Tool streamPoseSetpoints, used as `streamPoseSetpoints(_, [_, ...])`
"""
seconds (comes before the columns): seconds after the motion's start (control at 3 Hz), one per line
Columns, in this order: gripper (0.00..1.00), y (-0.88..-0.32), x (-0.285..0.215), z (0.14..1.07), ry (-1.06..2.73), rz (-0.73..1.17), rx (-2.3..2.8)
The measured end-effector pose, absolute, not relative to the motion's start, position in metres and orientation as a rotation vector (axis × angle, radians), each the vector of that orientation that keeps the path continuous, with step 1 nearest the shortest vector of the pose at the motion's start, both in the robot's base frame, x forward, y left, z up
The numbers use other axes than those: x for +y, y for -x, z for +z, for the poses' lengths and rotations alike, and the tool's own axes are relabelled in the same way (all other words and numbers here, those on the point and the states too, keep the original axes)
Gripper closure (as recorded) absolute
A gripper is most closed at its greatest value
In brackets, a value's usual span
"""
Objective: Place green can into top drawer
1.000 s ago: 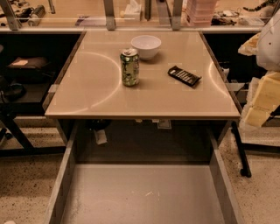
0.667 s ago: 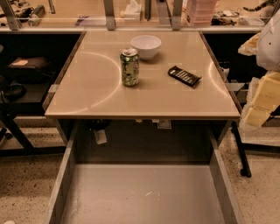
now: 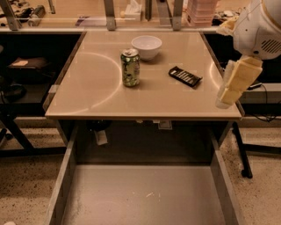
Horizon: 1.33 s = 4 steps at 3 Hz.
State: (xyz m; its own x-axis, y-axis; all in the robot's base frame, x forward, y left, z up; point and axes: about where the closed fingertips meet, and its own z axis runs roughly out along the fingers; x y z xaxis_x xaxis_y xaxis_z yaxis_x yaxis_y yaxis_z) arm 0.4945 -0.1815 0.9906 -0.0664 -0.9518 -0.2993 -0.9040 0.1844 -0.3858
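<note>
The green can (image 3: 130, 67) stands upright on the beige table (image 3: 92, 92), left of centre and just in front of a white bowl (image 3: 146, 46). The top drawer (image 3: 145, 193) is pulled open below the table's front edge; its flat grey bottom holds nothing. My gripper (image 3: 233, 84) hangs from the white arm (image 3: 259, 30) at the right, over the table's right edge. It is well to the right of the can and touches nothing.
A black rectangular object (image 3: 185, 76) lies on the table right of the can. Shelving and clutter (image 3: 202, 11) stand behind the table. Dark table frames (image 3: 17, 88) flank the left, and a leg and cables (image 3: 246, 149) the right. The floor is speckled.
My arm and gripper have moved left, from beside the table to over its right edge. The can, the bowl and the drawer have not moved.
</note>
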Motion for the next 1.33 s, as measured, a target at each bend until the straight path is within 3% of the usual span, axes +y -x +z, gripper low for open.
streamPoseSetpoints(0.33, [0.0,-0.525,-0.17,0.991,1.738,-0.026,1.843])
streamPoseSetpoints(1.0, [0.0,-0.553,-0.128,0.958,1.673,0.42,1.572])
streamPoseSetpoints(1.33, [0.0,-0.553,-0.128,0.958,1.673,0.42,1.572])
